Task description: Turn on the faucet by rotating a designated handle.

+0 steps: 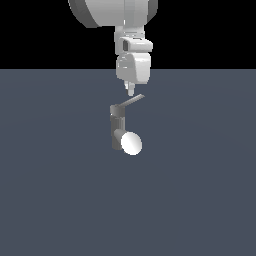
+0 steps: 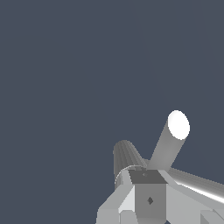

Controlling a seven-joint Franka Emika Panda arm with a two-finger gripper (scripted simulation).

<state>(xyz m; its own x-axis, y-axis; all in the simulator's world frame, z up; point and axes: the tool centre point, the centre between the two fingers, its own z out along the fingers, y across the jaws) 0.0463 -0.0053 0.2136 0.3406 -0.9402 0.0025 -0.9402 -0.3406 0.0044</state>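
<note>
The faucet (image 1: 117,126) is a small dark grey upright post in the middle of the exterior view, with a short spout ending in a bright white disc (image 1: 131,144). The handle (image 1: 133,101), a thin light grey bar, slants up from the top cap toward the exterior view's right. My gripper (image 1: 131,90) hangs just above the bar's middle, fingers pointing down and pressed together, holding nothing. Whether it touches the bar I cannot tell. In the wrist view the gripper (image 2: 148,186) sits over the ribbed faucet (image 2: 124,157), with the spout disc (image 2: 178,124) beyond and the handle (image 2: 199,187) beside the fingers.
The faucet stands on a flat slate-blue floor (image 1: 55,200) that fills the lower part of the exterior view. The large light grey arm (image 1: 131,30) comes down from above, directly over the faucet. Behind it the background is black.
</note>
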